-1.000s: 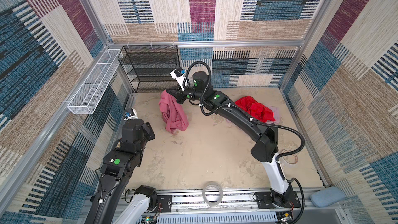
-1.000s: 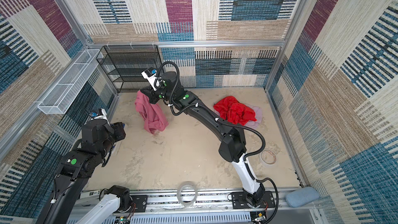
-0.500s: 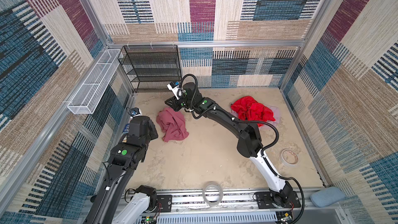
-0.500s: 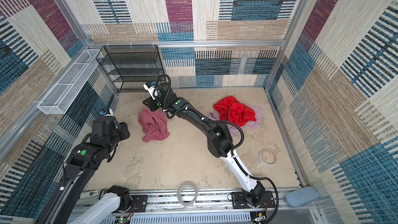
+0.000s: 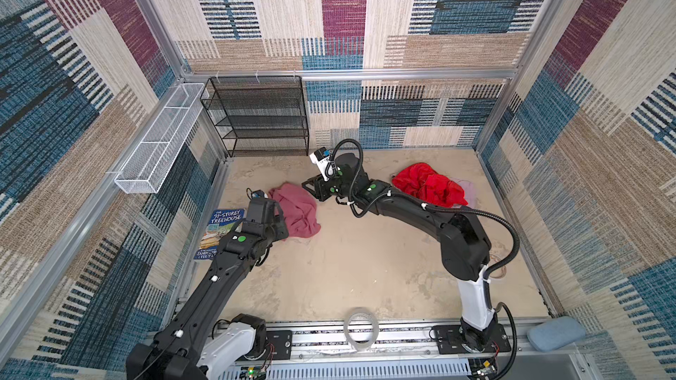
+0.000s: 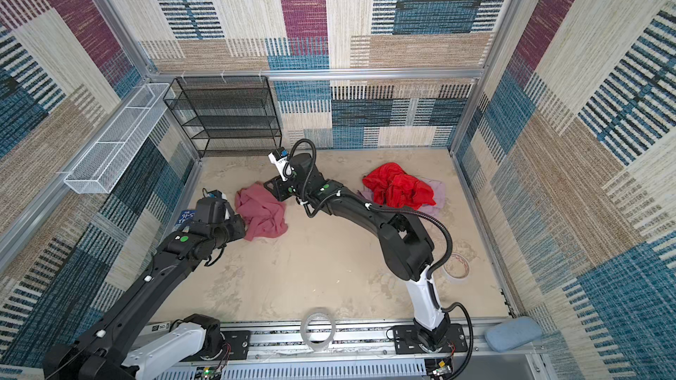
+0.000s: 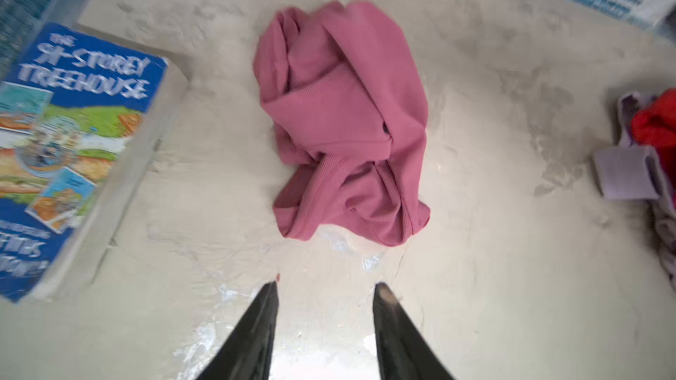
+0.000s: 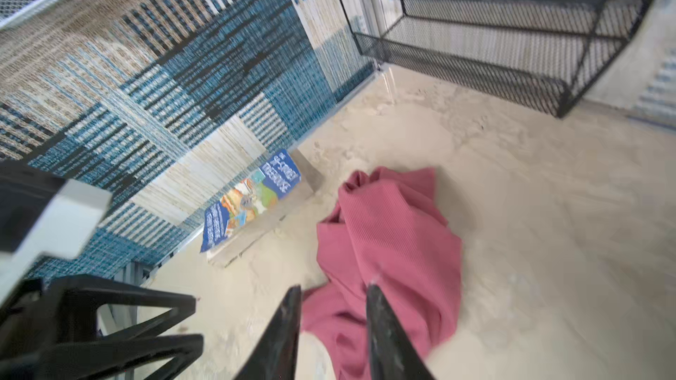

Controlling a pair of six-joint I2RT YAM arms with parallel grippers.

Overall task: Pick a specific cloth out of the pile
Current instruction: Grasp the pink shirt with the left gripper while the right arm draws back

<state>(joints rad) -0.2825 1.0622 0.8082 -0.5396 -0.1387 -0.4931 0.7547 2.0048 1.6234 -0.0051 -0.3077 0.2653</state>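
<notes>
right gripper [image 8: 334, 286] hovers partly open over the cloth [image 8: 387, 243], holding nothing; left gripper [image 7: 326, 285] gapes empty nearby. the cloth lies crumpled beside the book [image 5: 223, 230], well apart from the pile [image 5: 428, 184].

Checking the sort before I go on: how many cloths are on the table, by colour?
Dusty pink cloth: 1
Red cloth: 1
Pale lilac cloth: 1
Total: 3
</notes>
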